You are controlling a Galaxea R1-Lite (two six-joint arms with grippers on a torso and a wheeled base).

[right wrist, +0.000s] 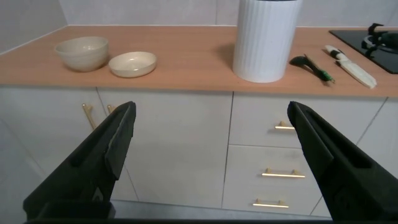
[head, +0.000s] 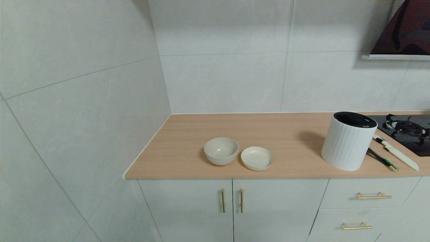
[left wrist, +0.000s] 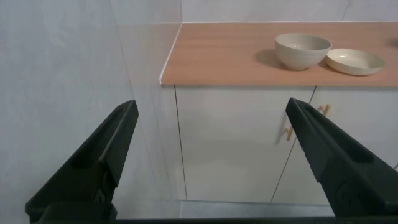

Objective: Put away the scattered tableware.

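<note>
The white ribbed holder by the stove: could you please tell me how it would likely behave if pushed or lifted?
The white ribbed holder stands tall on the countertop, so a high push may tip it. Being round, it would probably roll once on its side. It looks rigid, and its ribs may aid grip.

Beige bowl [head: 221, 151], shallow dish [head: 257, 158] just beside

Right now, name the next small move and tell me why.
Probably advance the right gripper toward the knife: its fingers stand open and empty, short of the countertop, and the knife lies flat there beside the white holder.
</note>
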